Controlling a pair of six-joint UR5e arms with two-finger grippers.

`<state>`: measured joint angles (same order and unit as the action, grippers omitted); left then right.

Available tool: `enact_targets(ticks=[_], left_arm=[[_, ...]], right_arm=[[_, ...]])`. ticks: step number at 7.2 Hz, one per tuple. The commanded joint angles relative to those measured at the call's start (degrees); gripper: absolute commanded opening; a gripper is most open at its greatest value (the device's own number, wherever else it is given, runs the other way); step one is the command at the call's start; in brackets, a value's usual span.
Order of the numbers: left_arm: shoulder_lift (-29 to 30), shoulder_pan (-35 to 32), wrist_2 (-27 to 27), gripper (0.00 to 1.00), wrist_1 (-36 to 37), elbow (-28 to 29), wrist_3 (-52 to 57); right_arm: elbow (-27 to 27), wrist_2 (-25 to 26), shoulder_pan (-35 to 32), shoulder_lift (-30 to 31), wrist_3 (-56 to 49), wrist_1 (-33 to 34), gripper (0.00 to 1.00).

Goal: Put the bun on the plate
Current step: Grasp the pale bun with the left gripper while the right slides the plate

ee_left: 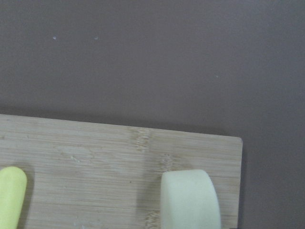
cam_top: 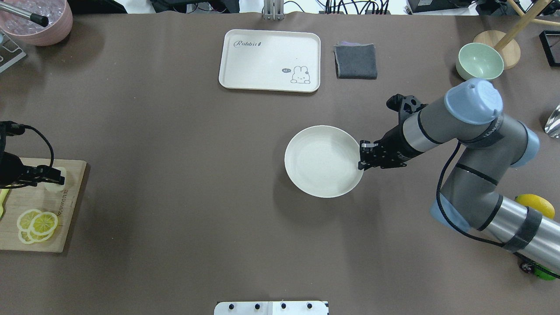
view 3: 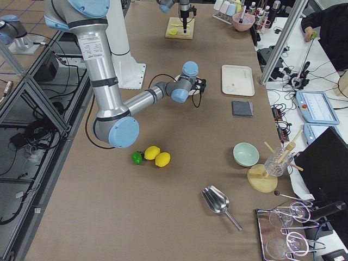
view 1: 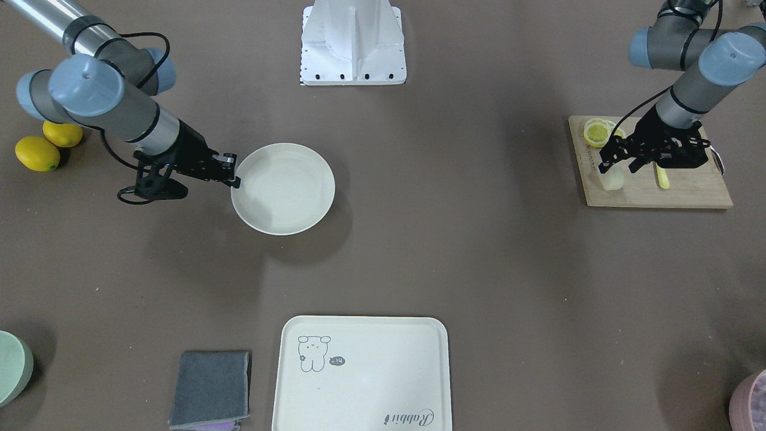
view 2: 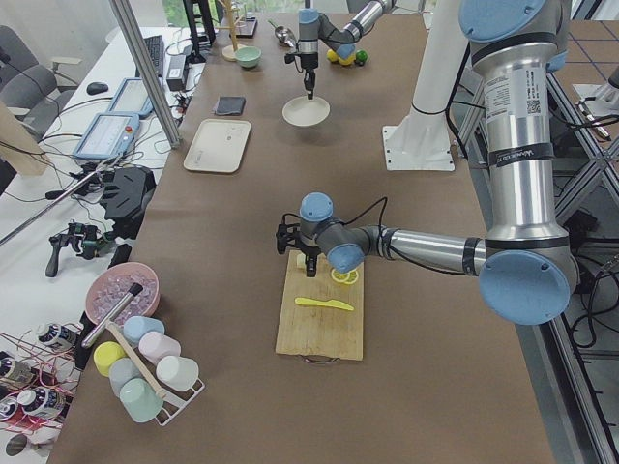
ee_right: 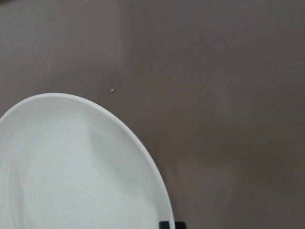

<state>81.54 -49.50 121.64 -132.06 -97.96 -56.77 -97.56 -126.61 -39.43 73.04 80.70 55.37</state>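
Note:
The bun (view 1: 611, 178) (ee_left: 190, 200), a pale rounded lump, stands on the corner of a wooden cutting board (view 1: 682, 191). My left gripper (view 1: 613, 163) (cam_top: 56, 177) hangs just over the bun, fingers apart on either side of it, open. The round cream plate (view 1: 287, 191) (cam_top: 321, 162) (ee_right: 71, 181) is held up above mid-table with nothing in it. My right gripper (view 1: 235, 173) (cam_top: 362, 159) is shut on the plate's rim on the side nearest that arm; a black fingertip (ee_right: 167, 224) shows at the rim in the right wrist view.
Lemon slices (view 1: 597, 131) and a yellow knife (view 1: 662, 177) share the board with the bun. A rectangular cream tray (cam_top: 262, 61) and a grey cloth (cam_top: 355, 61) lie at the far edge. Two lemons (view 1: 37, 153) sit behind the right arm, and a green bowl (cam_top: 479, 61) stands far right.

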Motion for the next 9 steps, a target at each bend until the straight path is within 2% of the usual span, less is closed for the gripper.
enact_targets(ticks=[1, 2, 4, 5, 6, 7, 8, 9], left_arm=[[0.81, 0.54, -0.44, 0.57, -0.13, 0.58, -0.09], [0.90, 0.54, -0.44, 0.45, -0.13, 0.67, -0.01], [1.07, 0.54, -0.44, 0.31, -0.13, 0.49, -0.01], [1.51, 0.54, -0.35, 0.31, -0.13, -0.03, -0.18], [4.38, 0.80, -0.27, 0.30, 0.13, 0.14, -3.66], [6.15, 1.15, 0.08, 0.30, 0.31, -0.12, -5.35], [7.21, 1.42, 0.00, 0.30, 0.48, 0.05, -5.54], [7.22, 1.42, 0.09, 0.30, 0.48, -0.38, -5.46]], right_arm=[[0.17, 5.99, 6.17, -2.79, 4.87, 0.00, 0.00], [0.09, 7.41, 8.21, -3.86, 6.56, 0.00, 0.00], [0.26, 8.47, 10.41, -6.48, 10.50, 0.09, 0.00], [0.44, 10.14, 11.47, -6.85, 11.05, 0.00, 0.00], [0.52, 10.76, 12.00, -6.94, 11.06, 0.09, 0.00], [0.53, 12.59, 12.53, -6.94, 11.23, 0.09, 0.05], [0.35, 13.48, 12.53, -6.94, 11.32, 0.00, 0.99], [0.09, 13.84, 12.53, -7.03, 11.41, 0.00, 1.00]])
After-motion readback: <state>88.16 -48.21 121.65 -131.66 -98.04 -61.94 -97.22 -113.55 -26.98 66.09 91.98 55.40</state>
